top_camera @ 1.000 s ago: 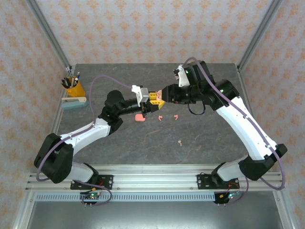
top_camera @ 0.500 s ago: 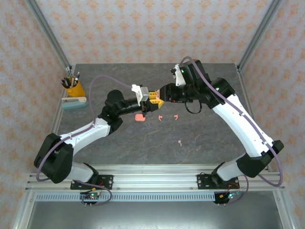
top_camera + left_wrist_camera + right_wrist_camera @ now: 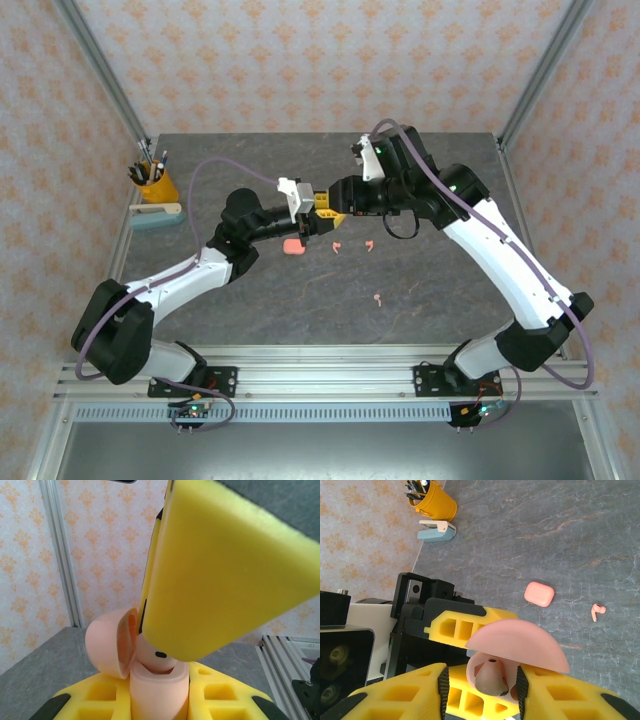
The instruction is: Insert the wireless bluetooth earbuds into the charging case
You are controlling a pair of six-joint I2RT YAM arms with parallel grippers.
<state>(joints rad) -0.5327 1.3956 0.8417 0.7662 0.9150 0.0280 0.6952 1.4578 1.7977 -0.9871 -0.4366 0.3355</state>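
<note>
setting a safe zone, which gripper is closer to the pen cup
Left. The left gripper, shut on the open case, sits right of the pen cup; the right gripper, holding nothing, meets it from further right.

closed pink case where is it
The closed pink case lies on the table left of centre in the top view, near the left gripper, a loose earbud to its right.
</note>
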